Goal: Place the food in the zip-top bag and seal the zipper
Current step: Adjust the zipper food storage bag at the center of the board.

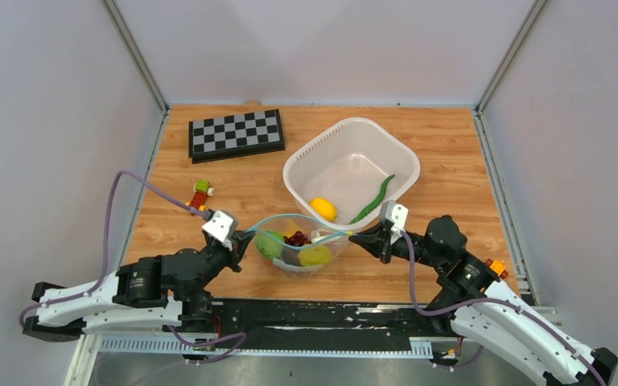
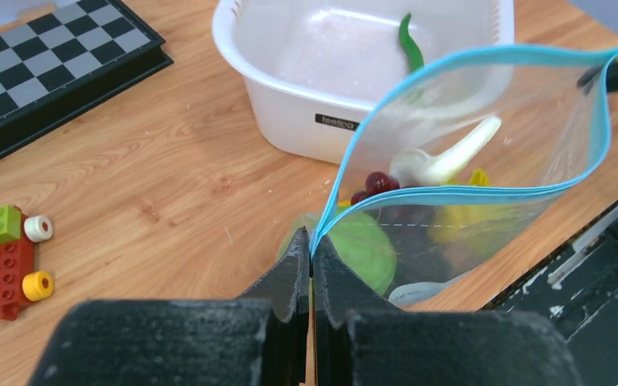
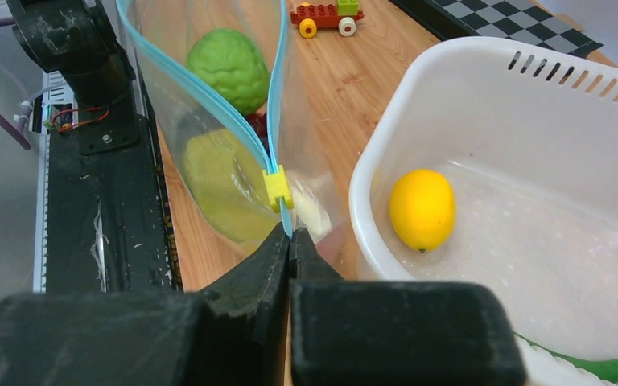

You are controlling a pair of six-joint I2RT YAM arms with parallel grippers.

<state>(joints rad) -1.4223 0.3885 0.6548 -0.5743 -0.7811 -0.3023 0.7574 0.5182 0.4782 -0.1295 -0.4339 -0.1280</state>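
- The left tool (image 1: 244, 240) is pinched tight on one corner of the zip-top bag (image 1: 302, 249), with its grainy matte-black fingers (image 2: 290, 281) pressed together over the plastic
- The right tool (image 1: 364, 239) is clamped the same way on the opposite corner, just behind a small yellow slider (image 3: 277, 189) that the right wrist view shows best
- The bag hangs stretched between them, clear and crinkly, with its mouth gaping in a lens shape
- The zipper (image 2: 467, 191) is a thin teal strip along both lips, and the two lips are apart
- Inside the bag are a knobbly green lime (image 3: 228, 68), dark purple grapes (image 2: 378, 182) and a smooth yellow fruit (image 1: 315, 256)
- The left wrist view also shows a pale piece with a whitish stalk (image 2: 451, 157) in the bag, which is hard to make out from above
- The bag sits over the near middle of the wood-grain table (image 1: 451, 161), just in front of the basket (image 1: 354, 122)
- The basket is white plastic, a rounded square with slots under its rim
- It holds a glossy lemon (image 1: 323, 209) and a long curved green chili (image 1: 374, 201), lying apart from each other
- To the left is a little vehicle of toy blocks (image 1: 201, 193) in red, green and yellow, with round wheels
- Farthest back is a flat chessboard (image 1: 236, 134) of black and grey squares
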